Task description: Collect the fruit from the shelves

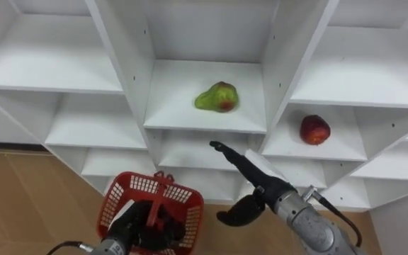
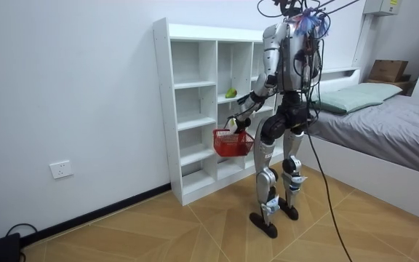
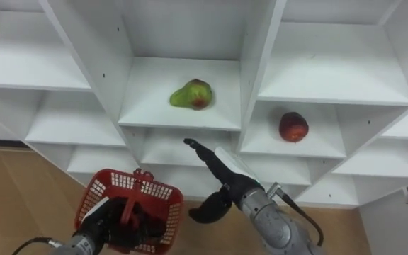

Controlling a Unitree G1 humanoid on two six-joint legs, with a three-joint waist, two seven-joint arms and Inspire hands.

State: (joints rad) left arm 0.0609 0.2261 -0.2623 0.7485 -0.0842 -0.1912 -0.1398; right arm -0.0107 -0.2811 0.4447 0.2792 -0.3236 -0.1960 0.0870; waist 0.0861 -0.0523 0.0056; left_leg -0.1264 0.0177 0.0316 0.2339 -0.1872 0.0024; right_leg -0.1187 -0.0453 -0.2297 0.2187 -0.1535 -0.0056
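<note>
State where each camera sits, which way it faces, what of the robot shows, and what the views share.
Left eye view: on the head, looking down at the closet; pear, red fruit; left hand gripping the red basket, open right hand held below the pear.
Right eye view: same scene, slightly offset.
Room view: across the room, facing the closet from the side; whole robot standing before it.
Shared: closet, pear, red basket.

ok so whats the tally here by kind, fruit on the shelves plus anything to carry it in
green pear: 1
red fruit: 1
red basket: 1
total: 3
</note>
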